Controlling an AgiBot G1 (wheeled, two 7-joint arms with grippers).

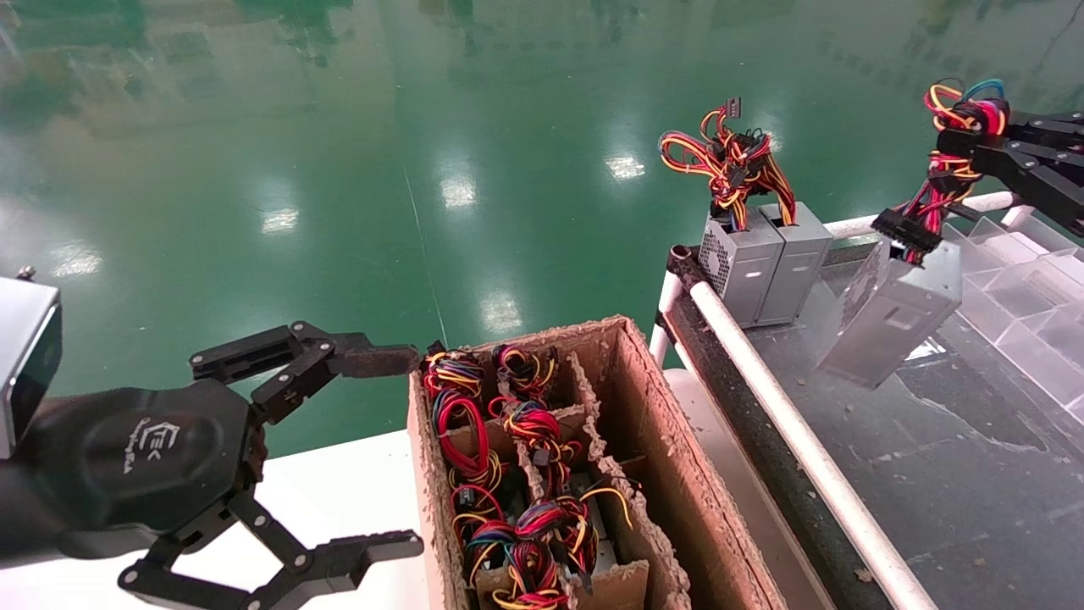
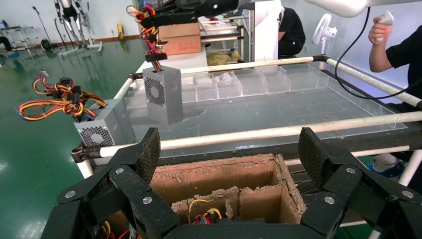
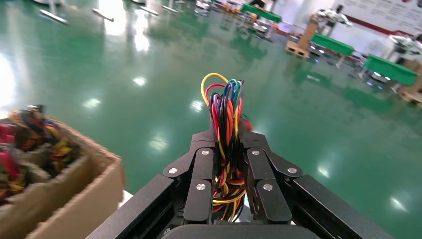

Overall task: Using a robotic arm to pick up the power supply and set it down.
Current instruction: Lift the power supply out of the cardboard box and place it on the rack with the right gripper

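Supply (image 1: 889, 326) hangs tilted over the railed table's top — right gripper (image 1: 974, 135) pinches its wires (image 3: 226, 144). Lower slowly, let it level beside the two standing units (image 1: 762, 263), then release. Left gripper (image 1: 339, 449) spread, idle by the box (image 1: 669, 474).

The power supply (image 1: 889, 326) is a small grey rectangular metal box with a punched slot on its facing side and, in the left wrist view, a round perforated vent on another side (image 2: 162, 94); it hangs tilted in the head view, its lower corner close above the table (image 1: 974, 474), contact not discernible; its red, yellow, black and blue wire bundle (image 1: 953, 152) rises from its top, with a black connector (image 1: 904, 229) dangling beside the box; the robotic arm's end effector (image 1: 974, 135) is clamped on that bundle, fingers (image 3: 204, 184) pressed against the wires (image 3: 226, 144), carrying the unit by its cables.
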